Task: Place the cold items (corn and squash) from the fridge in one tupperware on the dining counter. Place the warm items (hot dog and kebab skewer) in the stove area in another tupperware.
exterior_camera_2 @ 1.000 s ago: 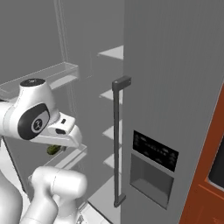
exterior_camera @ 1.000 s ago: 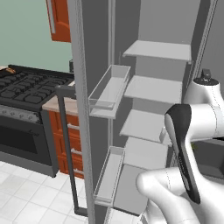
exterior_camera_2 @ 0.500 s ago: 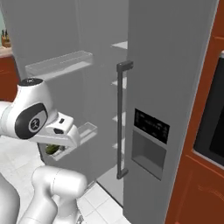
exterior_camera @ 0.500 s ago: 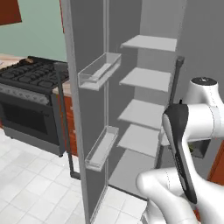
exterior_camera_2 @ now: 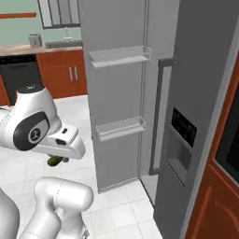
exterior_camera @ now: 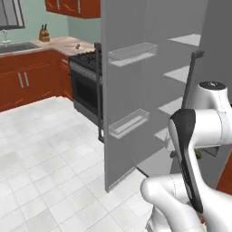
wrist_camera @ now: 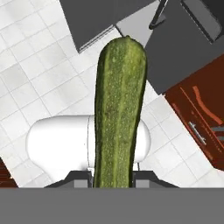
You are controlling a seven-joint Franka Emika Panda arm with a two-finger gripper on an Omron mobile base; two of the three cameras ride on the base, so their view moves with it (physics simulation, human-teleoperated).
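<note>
Open fridge point(exterior_camera_2: 196, 70) door beside gripper point(wrist_camera: 114, 177) holding squash point(wrist_camera: 119, 109).

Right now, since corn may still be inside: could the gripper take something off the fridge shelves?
Probably not. The gripper is shut on the squash, held low beside the robot, away from the fridge.

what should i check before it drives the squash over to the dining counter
1. Squash in the claw: ok, claw shut on it.
2. Squash seated evenly: cannot tell, it sticks far out past the fingertips.
3. Arm pulled clear of the fridge: ok.
4. Fridge door: not ok if it should be shut, it stands open.
5. White tiled floor ahead free: ok.
6. Tupperware ready: cannot tell.
</note>
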